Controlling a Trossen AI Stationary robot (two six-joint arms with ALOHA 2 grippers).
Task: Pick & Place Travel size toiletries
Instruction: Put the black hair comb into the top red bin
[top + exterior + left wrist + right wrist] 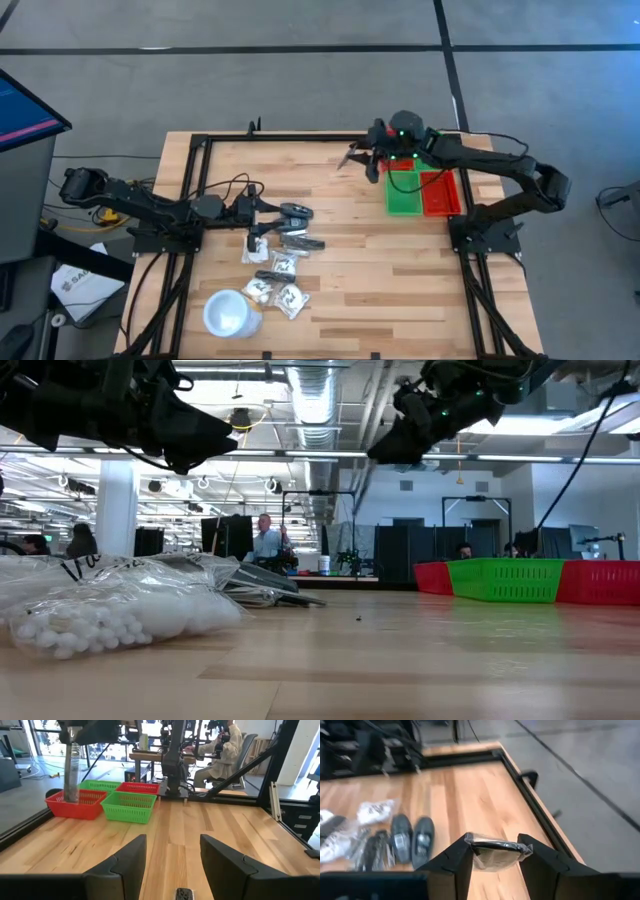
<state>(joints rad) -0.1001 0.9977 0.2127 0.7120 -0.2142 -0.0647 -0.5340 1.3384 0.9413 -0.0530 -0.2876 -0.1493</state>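
The toiletries lie in a pile [280, 255] on the table's left half: dark grey oblong cases [412, 840] and clear sachets with white contents [110, 615]. My left gripper [268, 212] [172, 855] hangs open just left of the pile, pointing toward the right edge; a small dark item [184, 894] shows below its fingers. My right gripper [360, 158] [495, 852] is raised over the table's far middle, left of the baskets, and is shut on a dark wrapped toiletry [497, 851]. My right gripper pinches a dark oblong toiletry in clear wrapping between its two fingers, which close on the two sides [475, 851] of the item, near one end. The item hangs steeply down from the fingers. It is lifted clear, high above the wooden table.
A green basket [403, 192] and a red basket [441, 193] stand side by side at the table's right far part, with another red one behind [142, 787]. A white round cup [230, 312] sits near the left front corner. Bare wood lies between pile and baskets. People sit in the room beyond.
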